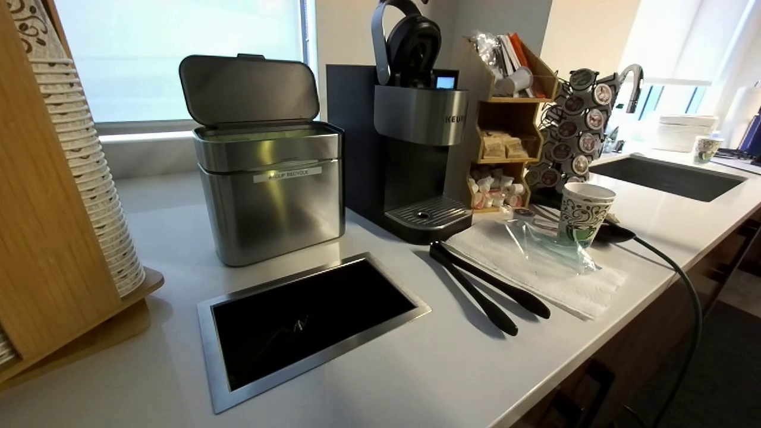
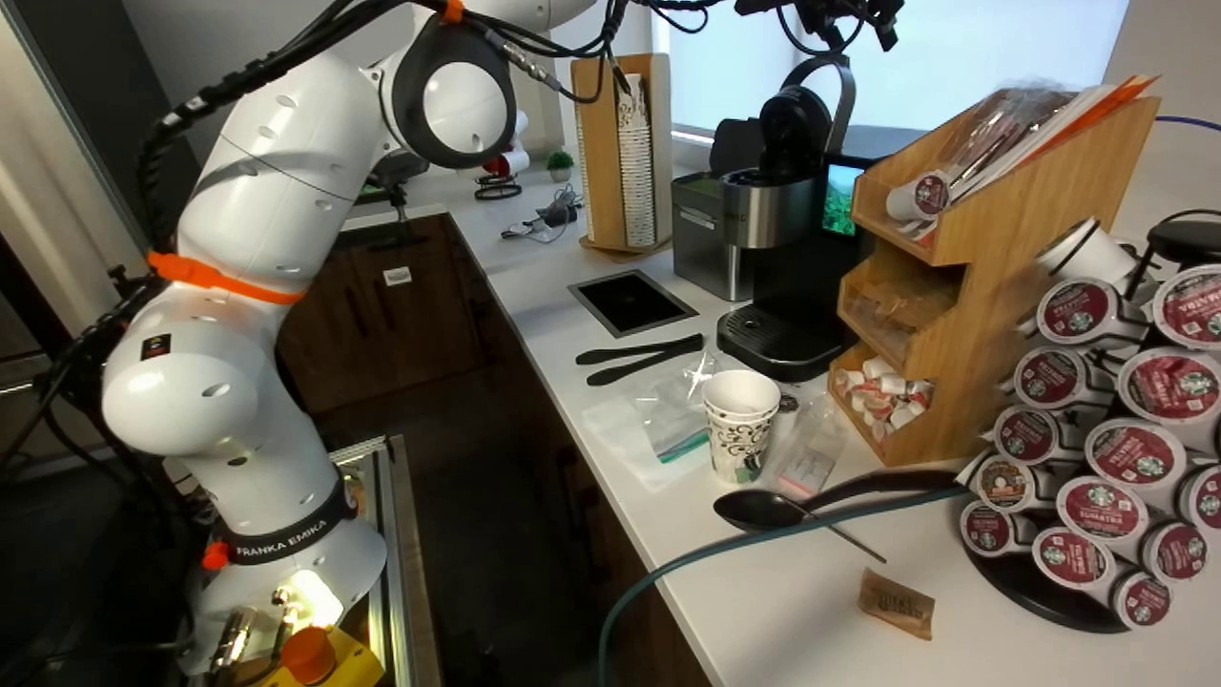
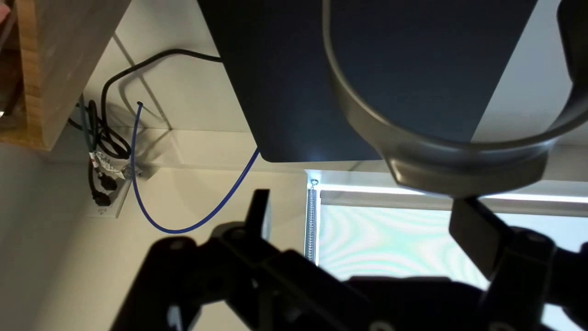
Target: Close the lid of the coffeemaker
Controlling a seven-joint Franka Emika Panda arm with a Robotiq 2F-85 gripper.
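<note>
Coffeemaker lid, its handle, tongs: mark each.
Lid [image 1: 416, 50], in an exterior view: dark inner face.
Handle [image 3: 466, 172], in the wrist view: arch's thick middle.
Tongs [image 1: 505, 286], in an exterior view: one black arm.

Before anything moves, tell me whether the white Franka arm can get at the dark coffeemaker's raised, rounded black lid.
Probably yes: the open black gripper hangs close to the grey arched handle of the lid, nothing visible between them.

In an exterior view, the Keurig coffeemaker [image 1: 419, 119] stands at upper centre, right of the recycle bin [image 1: 270, 208]; tongs [image 1: 505, 286] lie below, paper cups [image 1: 91, 178] far left.
</note>
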